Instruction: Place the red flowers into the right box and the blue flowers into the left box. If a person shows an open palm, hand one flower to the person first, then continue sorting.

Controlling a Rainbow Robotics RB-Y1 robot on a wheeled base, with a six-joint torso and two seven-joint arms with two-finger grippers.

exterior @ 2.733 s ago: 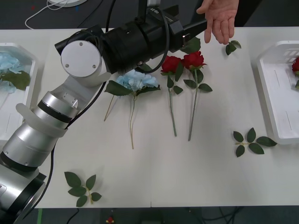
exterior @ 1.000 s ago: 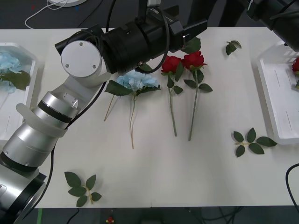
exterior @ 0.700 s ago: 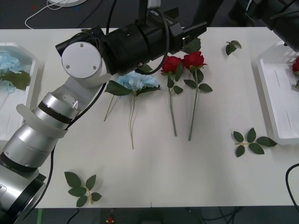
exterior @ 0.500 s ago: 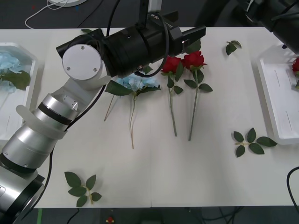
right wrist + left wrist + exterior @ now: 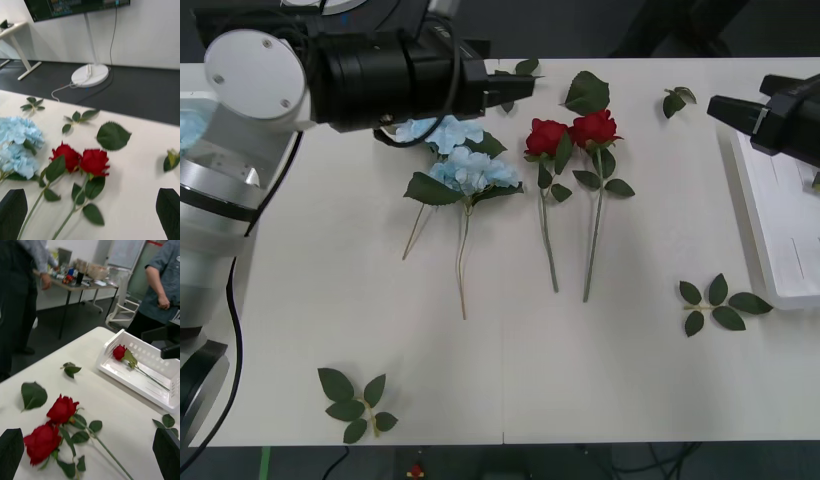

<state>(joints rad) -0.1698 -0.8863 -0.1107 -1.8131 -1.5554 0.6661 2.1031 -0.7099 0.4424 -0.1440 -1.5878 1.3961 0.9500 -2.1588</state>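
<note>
Presently, your stock at this moment:

- Left tool (image 5: 518,86): you see it in the front view over the far edge of the tabletop (image 5: 510,370), above and just behind the blue flowers (image 5: 470,170). Its wrist view puts its black fingers (image 5: 11,452) at the two corners, spread apart and holding nothing.
- Right tool (image 5: 720,108): at the far right, over the inner rim of the right box (image 5: 770,235). Its wrist view also has the fingers (image 5: 13,212) wide apart, nothing between them.
- Red flowers (image 5: 547,136): two lie side by side at the middle of the tabletop, blooms touching, stems toward the robot. The blue flowers lie just to their left.
- One more red rose (image 5: 119,352): the left wrist view shows it lying inside the right box; in the front view the right arm covers that spot.
- Loose greenery: a sprig (image 5: 720,303) near the right box, a sprig (image 5: 355,403) at the near left, one large leaf (image 5: 587,92) behind the roses, a small leaf (image 5: 677,99) farther right.
- Surface: plain white tabletop.
- Room, from the right wrist view: dark floor, white wall, a round white stand base (image 5: 90,75) with a cable. The left wrist view adds a cluttered side table (image 5: 80,283) and a white chair (image 5: 120,313).
</note>
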